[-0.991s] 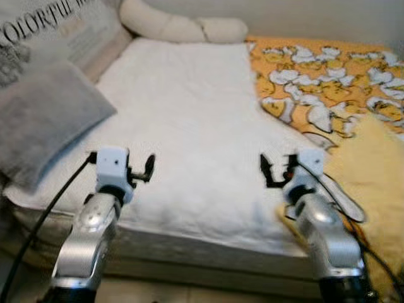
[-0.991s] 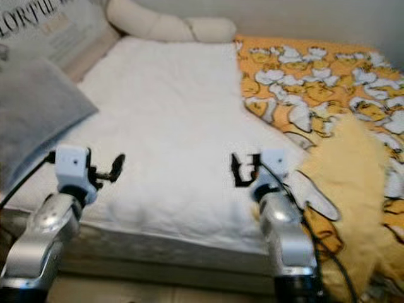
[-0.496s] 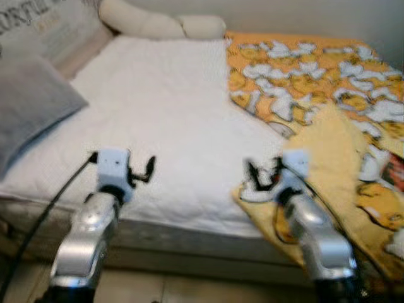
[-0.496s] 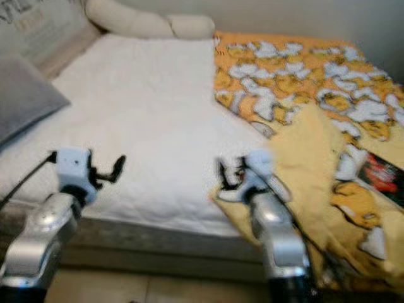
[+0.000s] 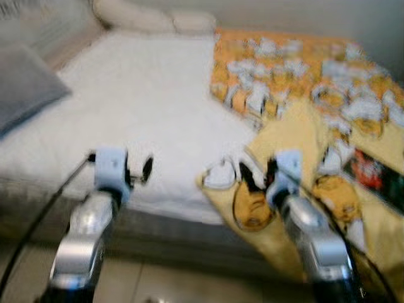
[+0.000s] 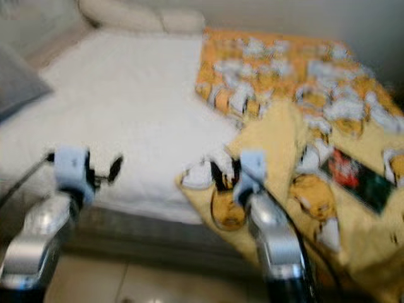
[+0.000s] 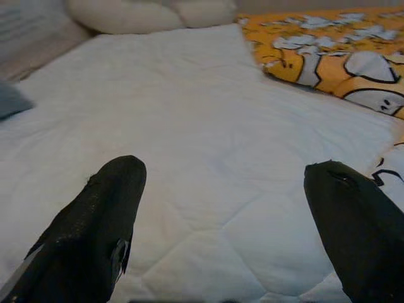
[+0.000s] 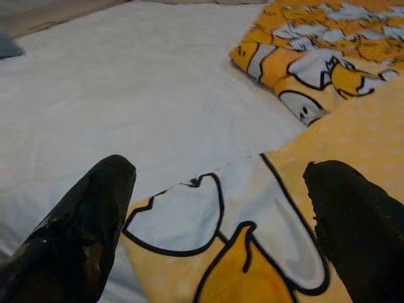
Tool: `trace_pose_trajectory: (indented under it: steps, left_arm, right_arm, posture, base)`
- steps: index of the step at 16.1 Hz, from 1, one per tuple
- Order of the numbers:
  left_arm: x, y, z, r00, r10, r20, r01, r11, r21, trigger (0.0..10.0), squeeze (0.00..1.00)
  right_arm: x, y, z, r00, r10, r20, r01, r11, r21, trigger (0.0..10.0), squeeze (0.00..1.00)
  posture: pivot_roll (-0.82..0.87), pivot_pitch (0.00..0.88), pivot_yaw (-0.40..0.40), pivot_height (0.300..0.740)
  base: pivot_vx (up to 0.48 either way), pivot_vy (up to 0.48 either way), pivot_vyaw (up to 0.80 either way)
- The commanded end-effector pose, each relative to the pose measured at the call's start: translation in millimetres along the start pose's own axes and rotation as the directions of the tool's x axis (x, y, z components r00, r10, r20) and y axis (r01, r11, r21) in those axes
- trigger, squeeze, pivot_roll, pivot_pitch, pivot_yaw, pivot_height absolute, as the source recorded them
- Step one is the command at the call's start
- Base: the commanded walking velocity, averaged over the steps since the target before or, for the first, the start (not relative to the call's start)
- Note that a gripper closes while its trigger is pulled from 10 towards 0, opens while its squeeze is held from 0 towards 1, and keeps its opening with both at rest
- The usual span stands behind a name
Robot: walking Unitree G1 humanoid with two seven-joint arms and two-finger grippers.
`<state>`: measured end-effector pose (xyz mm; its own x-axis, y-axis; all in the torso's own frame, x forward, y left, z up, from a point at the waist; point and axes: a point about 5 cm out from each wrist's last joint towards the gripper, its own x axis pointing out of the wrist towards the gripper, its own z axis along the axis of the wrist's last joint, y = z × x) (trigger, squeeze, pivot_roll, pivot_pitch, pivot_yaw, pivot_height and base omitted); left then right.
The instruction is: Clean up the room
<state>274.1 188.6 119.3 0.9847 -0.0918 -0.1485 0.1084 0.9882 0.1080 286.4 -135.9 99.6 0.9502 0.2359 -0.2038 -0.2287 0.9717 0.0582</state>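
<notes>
Over the near edge of the bed (image 5: 145, 95), your two tools are hovering side by side, both with fingers spread apart and gripping nothing. Your left tool (image 7: 221, 221) is hanging above the bare white mattress pad (image 7: 189, 126), well apart from the orange cartoon-print blanket (image 5: 303, 82) that is covering the right half of the bed. Your right tool (image 8: 214, 227) is sitting directly over the blanket's turned-back corner (image 8: 221, 214), where the white and yellow print with black outlines is lying on the mattress pad between its two fingers (image 8: 82, 221); you cannot tell from these pictures whether the fingertips are touching the cloth. The pale yellow underside of the blanket (image 6: 271, 132) is draping down over the bed's edge just beside your right arm. A grey pillow (image 5: 25, 82) is resting at the left side, and cream pillows (image 5: 151, 19) are lying along the far end. A dark red and green item (image 6: 353, 180) is lying on the blanket to the right, too blurred to identify.
</notes>
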Motion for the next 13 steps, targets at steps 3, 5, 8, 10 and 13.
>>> trace_pose_trajectory:
  steps: [3, 5, 8, 10, 13]
  left_arm:
    - [2.1, -6.2, 2.1, 1.0, -0.025, 0.004, 0.025, 1.0, 0.001, 10.0, 1.0]
    - [2.3, -6.4, 2.0, 1.0, -0.028, 0.004, 0.028, 1.0, 0.002, 10.0, 1.0]
    - [2.2, -5.8, 1.7, 1.0, -0.03, 0.003, 0.03, 1.0, 0.007, 10.0, 1.0]
    - [2.4, -5.9, 1.5, 0.999, -0.033, 0.001, 0.033, 0.999, 0.011, 10.0, 1.0]
    - [2.3, -5.7, 1.0, 0.999, -0.037, -0.001, 0.037, 0.999, 0.018, 10.0, 1.0]
  right_arm:
    - [-1.5, -9.6, 1.7, 0.999, -0.032, 0.0, 0.032, 0.999, -0.004, 10.0, 0.0]
    - [-1.3, -9.8, 1.9, 1.0, -0.031, 0.0, 0.031, 0.999, -0.006, 10.0, 0.0]
    - [-0.9, -9.0, 2.3, 1.0, -0.026, 0.0, 0.026, 1.0, -0.011, 10.0, 0.0]
    - [-0.7, -8.4, 2.0, 1.0, -0.023, -0.001, 0.023, 1.0, -0.013, 10.0, 0.0]
    - [-0.9, -7.1, 0.2, 1.0, -0.017, -0.006, 0.017, 1.0, -0.018, 10.0, 0.0]
  posture:
    - [-0.09, 0.0, 0.011, 0.74]
    - [-0.09, 0.0, 0.01, 0.74]
    - [-0.09, 0.0, 0.011, 0.74]
    - [-0.09, 0.0, 0.01, 0.74]
    - [-0.09, 0.0, 0.011, 0.74]
  base:
    - [0.0, -0.355, 0.0]
    - [0.0, -0.354, 0.0]
    - [0.0, -0.355, 0.67]
    - [0.0, -0.356, 0.33]
    - [0.0, -0.355, 0.0]
